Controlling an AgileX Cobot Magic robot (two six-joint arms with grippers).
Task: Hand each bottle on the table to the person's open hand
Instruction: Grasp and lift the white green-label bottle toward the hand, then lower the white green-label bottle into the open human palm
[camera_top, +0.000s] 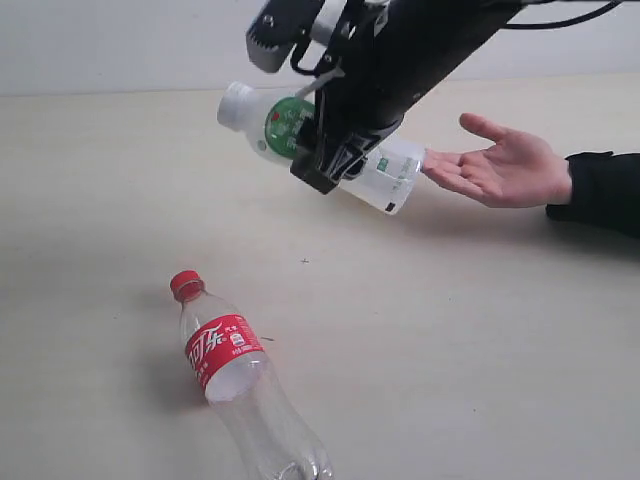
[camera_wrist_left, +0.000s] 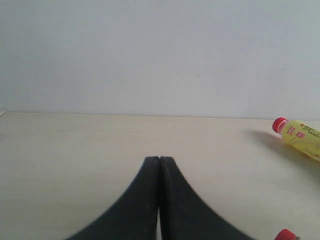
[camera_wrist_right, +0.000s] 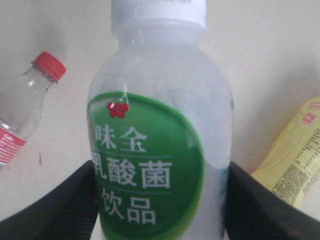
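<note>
My right gripper (camera_top: 335, 150) is shut on the white bottle with the green label (camera_top: 290, 125), holding it tilted above the table (camera_top: 480, 320); its base end reaches toward the person's open hand (camera_top: 505, 165). In the right wrist view that bottle (camera_wrist_right: 160, 150) fills the space between both fingers. A clear bottle with red cap and red label (camera_top: 235, 375) lies on the table in front, also seen as a red-capped bottle (camera_wrist_right: 27, 100). A yellow bottle with a red cap (camera_wrist_left: 300, 137) lies on the table, also showing as yellow (camera_wrist_right: 295, 165). My left gripper (camera_wrist_left: 159, 160) is shut and empty, low over the table.
The person's dark sleeve (camera_top: 600, 190) comes in from the right edge. A red cap (camera_wrist_left: 286, 235) peeks in at the left wrist view's edge. A pale wall (camera_top: 120, 40) stands behind the table.
</note>
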